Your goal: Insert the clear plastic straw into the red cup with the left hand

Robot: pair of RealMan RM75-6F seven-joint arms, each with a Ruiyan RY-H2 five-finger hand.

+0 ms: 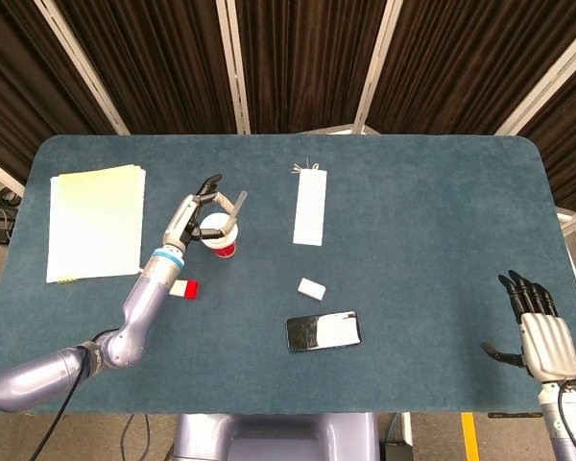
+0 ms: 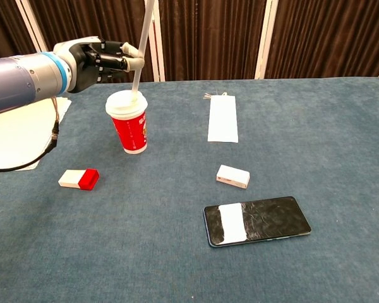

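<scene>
1. Nearest the robot, at the table's (image 1: 442, 192) front right corner, the right hand (image 1: 538, 331) hangs with its fingers spread and nothing in it; only the head view shows it, since it falls outside the chest view.
2. A little further in lies a dark phone (image 2: 258, 220) with a pale patch on its glass, flat on the blue cloth, with open cloth in front of it to the near edge.
3. Just beyond the phone sits a small white block (image 2: 233, 177), apart from everything else.
4. Over to the left lies a small red-and-white box (image 2: 79, 178), near the left forearm in the head view.
5. Behind that box stands the red cup (image 2: 130, 126), upright with a white lid. The clear plastic straw (image 2: 141, 44) stands with its lower end at the lid and leans slightly; the chest view shows it running up out of the top of the picture, while the head view shows only a short slanted piece.
6. The left hand (image 2: 98, 60) is above and to the left of the cup, fingertips pinching the straw partway up. How deep the straw goes into the lid I cannot tell.
7. To the far left rests a pale yellow paper stack (image 1: 94, 221), close to the table's left edge.
8. Farther back, right of the cup, lies a long white paper sleeve (image 1: 309, 210); broad bare cloth stretches from it to the right edge.
</scene>
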